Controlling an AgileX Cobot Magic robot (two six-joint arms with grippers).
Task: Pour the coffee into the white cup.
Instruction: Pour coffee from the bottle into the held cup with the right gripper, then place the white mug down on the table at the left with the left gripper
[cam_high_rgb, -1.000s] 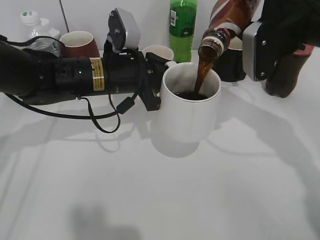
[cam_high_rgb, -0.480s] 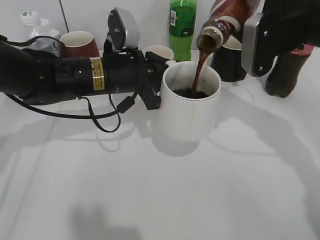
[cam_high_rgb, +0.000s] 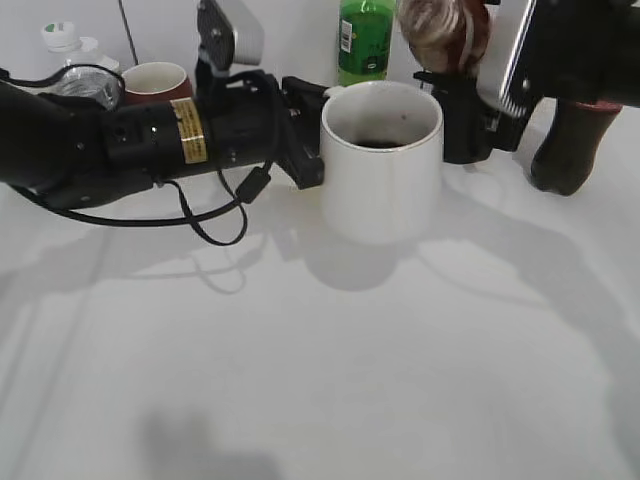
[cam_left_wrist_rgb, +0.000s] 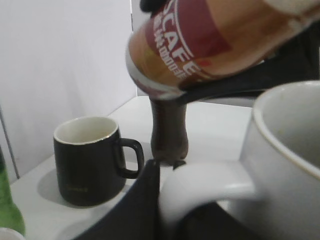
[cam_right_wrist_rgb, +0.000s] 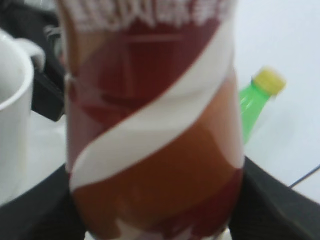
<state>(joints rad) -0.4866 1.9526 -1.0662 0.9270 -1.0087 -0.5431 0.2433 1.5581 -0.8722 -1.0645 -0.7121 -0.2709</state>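
Observation:
The white cup (cam_high_rgb: 381, 165) is held above the table with dark coffee in its bottom. My left gripper (cam_high_rgb: 305, 135) is shut on the cup's handle (cam_left_wrist_rgb: 205, 187); the cup's rim (cam_left_wrist_rgb: 287, 135) fills the right of the left wrist view. My right gripper (cam_high_rgb: 475, 75) is shut on the brown and red coffee bottle (cam_high_rgb: 440, 30), held raised behind the cup's right rim, blurred, with no stream falling. The bottle also shows in the left wrist view (cam_left_wrist_rgb: 215, 45) and fills the right wrist view (cam_right_wrist_rgb: 150, 125).
A black mug (cam_left_wrist_rgb: 90, 160) stands behind the white cup, next to a dark brown vase-like object (cam_high_rgb: 570, 145). A green bottle (cam_high_rgb: 364, 40), a red cup (cam_high_rgb: 155, 82), and a clear water bottle (cam_high_rgb: 70, 55) line the back. A cable (cam_high_rgb: 215, 235) trails from the left arm.
The coffee bottle has tipped back up, and the stream has stopped. The white cup and left gripper have shifted slightly up and back.

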